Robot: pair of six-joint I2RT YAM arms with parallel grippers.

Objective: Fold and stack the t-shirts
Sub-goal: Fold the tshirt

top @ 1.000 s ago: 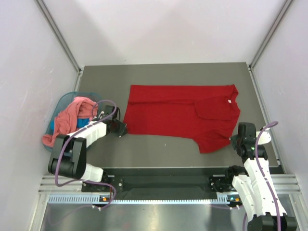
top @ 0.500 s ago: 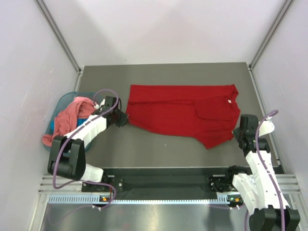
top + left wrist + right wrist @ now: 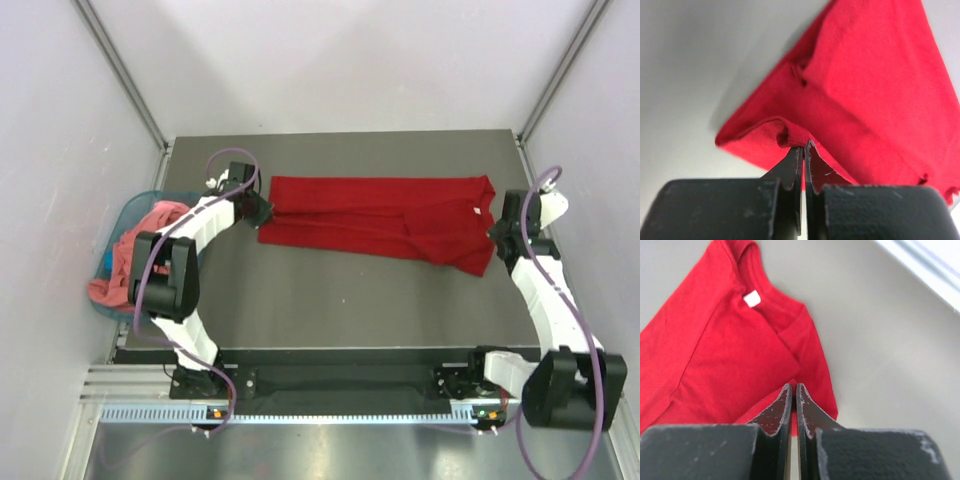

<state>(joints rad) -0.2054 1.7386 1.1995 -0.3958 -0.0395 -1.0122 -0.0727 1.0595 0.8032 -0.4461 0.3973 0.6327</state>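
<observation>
The deep red t-shirt lies across the back half of the table as a narrow band, its near edge lifted and carried toward the far side. My left gripper is shut on a bunched fold at the hem end. My right gripper is shut on the cloth edge at the collar end. The white neck label shows above the right jaws. The salmon-pink t-shirt hangs crumpled over the teal basket at the left, apart from both grippers.
The grey table lies bare in front of the red shirt. White walls with metal posts stand close on the left, right and back. A black rail with the arm bases runs along the near edge.
Both grippers have moved away from the near edge toward the back, taking the red shirt's near edge with them. The shirt now covers a narrower strip.
</observation>
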